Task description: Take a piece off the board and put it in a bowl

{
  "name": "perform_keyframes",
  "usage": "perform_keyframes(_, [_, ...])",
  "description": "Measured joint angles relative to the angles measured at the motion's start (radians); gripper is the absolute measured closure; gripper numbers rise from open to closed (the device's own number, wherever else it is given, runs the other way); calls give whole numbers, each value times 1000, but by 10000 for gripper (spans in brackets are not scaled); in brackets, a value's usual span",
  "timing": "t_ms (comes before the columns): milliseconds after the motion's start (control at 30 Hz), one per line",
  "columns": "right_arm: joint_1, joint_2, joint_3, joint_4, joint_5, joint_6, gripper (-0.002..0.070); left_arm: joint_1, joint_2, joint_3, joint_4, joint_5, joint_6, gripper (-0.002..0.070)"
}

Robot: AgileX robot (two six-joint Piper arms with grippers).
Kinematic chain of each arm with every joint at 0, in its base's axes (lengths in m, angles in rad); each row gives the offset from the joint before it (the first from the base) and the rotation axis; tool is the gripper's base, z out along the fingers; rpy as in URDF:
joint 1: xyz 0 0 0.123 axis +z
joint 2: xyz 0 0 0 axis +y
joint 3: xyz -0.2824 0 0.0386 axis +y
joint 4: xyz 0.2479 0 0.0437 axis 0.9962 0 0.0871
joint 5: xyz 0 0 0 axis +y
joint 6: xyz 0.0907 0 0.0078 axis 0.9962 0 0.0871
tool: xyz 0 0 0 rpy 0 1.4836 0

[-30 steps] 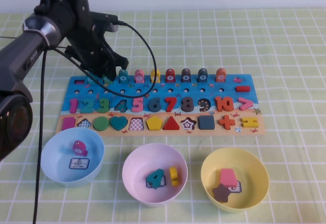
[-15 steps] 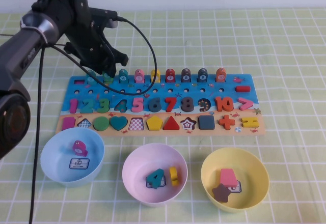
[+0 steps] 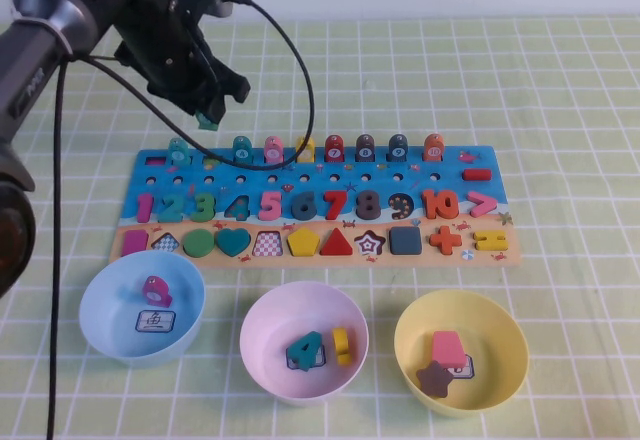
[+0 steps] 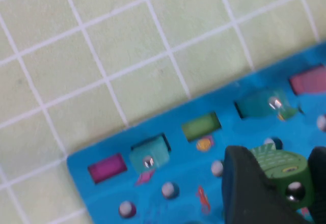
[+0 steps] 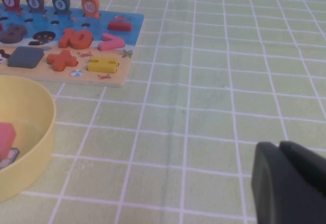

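Observation:
My left gripper [image 3: 207, 116] is shut on the small green piece [image 3: 208, 119] and holds it in the air above the back left part of the board [image 3: 300, 185]. In the left wrist view the green piece [image 4: 282, 170] sits between the dark fingers [image 4: 249, 183] over the blue board [image 4: 168, 203]. The light blue bowl [image 3: 105, 310] stands in front of the board's left end, with a magenta piece [image 3: 155, 289] and a white card inside. My right gripper [image 5: 290, 183] is shut and empty above the tablecloth, right of the board; it does not show in the high view.
A pink bowl [image 3: 265, 345] with two pieces stands front centre and a yellow bowl [image 3: 500, 335] with two pieces front right. Teal and coloured pegs [image 3: 242, 149] line the board's back row. A black cable [image 3: 300, 80] hangs from the left arm over the board.
My left gripper has risen from the board's back left row with the green piece in it, moving up and slightly back. The right arm has not moved.

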Motion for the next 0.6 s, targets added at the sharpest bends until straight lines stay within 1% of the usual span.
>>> perform_keyframes(133, [0,0,0,0,0,0,694,-34,-45,9,38,28,0,473])
perform_keyframes(300, [0,0,0,0,0,0,694,-86,-171,122,64,35,0,473])
perform_keyframes(433, [0,0,0,0,0,0,694,-112,-315,300,90,35,0,473])
perform_keyframes(600, [0,0,0,0,1,0,694,-119,-499,574,103,35,-27,473])
